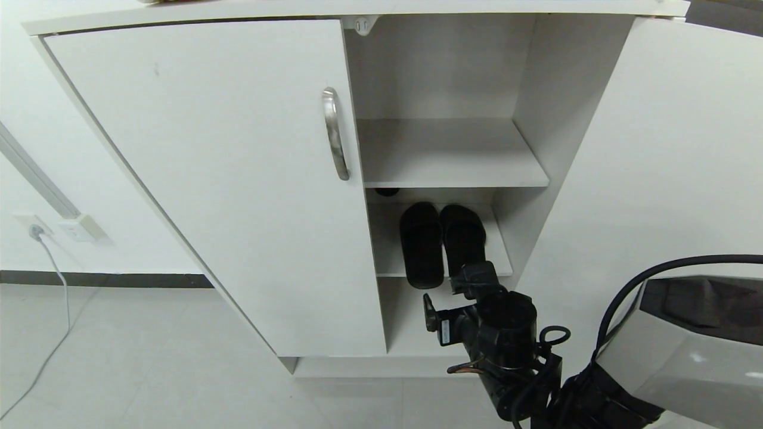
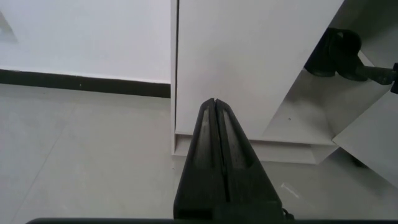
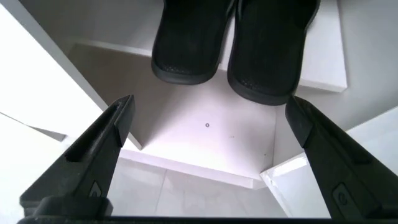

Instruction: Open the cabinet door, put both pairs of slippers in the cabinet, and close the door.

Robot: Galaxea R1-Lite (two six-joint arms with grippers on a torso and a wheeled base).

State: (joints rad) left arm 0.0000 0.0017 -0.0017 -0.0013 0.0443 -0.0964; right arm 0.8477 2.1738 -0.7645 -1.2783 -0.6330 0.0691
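1. Black slippers (image 1: 422, 244) sit paired on the cabinet's (image 1: 197, 149) middle shelf (image 1: 384, 250), long axes front-to-back, heels overhanging its front edge;
2. right gripper (image 1: 450, 295), nearer, hangs just below those heels, jaws wide, empty;
3. left gripper (image 2: 214, 106), pressed closed and empty, is low before the cabinet.

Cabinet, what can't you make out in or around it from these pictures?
- Head view: the space behind the closed left door is hidden by that door.
- Head view: a dark item under the upper shelf is mostly hidden by the shelf's edge; unidentifiable.
- Head view: the right gripper covers one black slipper's near end.
- Right wrist view: both slippers' far ends are cut off by the picture's edge.
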